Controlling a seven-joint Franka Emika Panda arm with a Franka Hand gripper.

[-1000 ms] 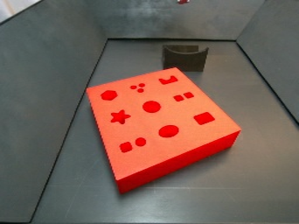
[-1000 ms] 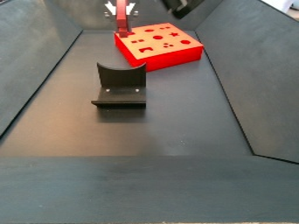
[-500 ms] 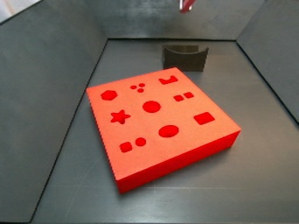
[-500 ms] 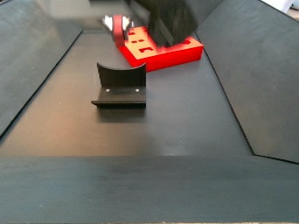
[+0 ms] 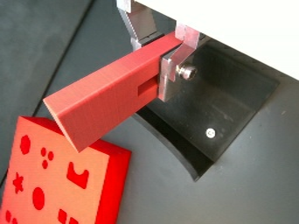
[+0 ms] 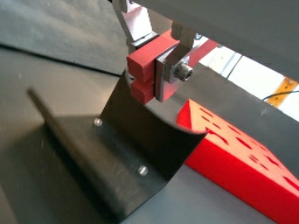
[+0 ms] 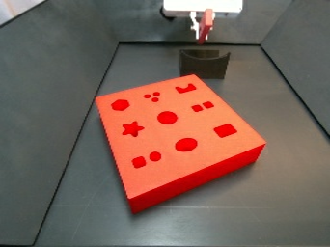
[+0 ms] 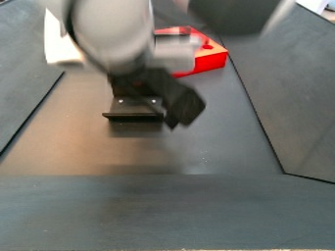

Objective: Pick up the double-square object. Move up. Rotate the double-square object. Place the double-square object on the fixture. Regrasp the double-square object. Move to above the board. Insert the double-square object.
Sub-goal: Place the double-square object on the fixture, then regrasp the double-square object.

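The two-finger gripper [image 5: 156,54] is closed on one end of the double-square object [image 5: 103,98], a small, thin, elongated pinkish-red block, pinched between flat silver finger plates with dark pads. In a wrist view, the block's long axis runs straight out from the fingers, its free end well clear of them. The gripper [image 7: 203,26] hangs just above the fixture [image 7: 204,62], a small dark grey-black bracket with a curved notch in its top, at the far end of the grey floor in a side view. The notch [image 6: 146,144] lies directly beneath the held block, apart from it, so lowering should seat it there. The board [image 7: 175,135], a large bright red square slab with shaped holes, lies near, to one side of the fixture.
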